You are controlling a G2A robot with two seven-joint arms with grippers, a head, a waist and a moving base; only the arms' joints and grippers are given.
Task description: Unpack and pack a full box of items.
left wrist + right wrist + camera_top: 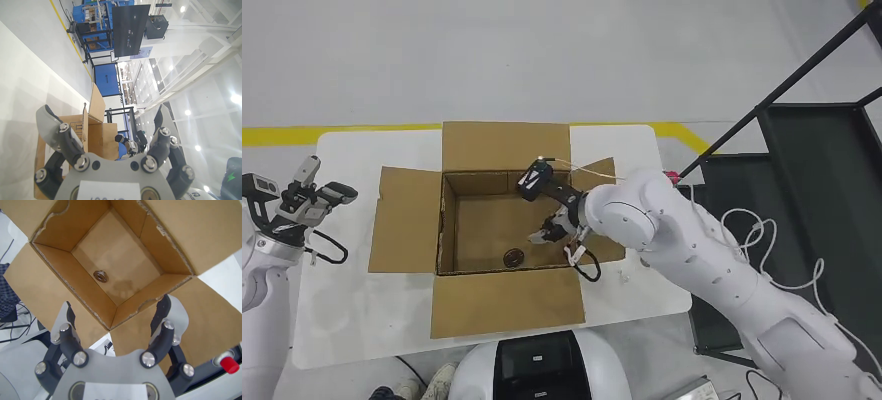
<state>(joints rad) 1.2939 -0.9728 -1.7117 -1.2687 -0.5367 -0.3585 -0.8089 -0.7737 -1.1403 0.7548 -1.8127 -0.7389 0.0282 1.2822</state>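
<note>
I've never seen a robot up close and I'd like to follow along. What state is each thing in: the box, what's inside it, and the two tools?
cardboard box: open, all four flaps folded outward.
metal disc: lying flat on the box floor, not held.
left tool: open, empty, off to the side of the box.
right tool: open, empty, above the box's opening.
</note>
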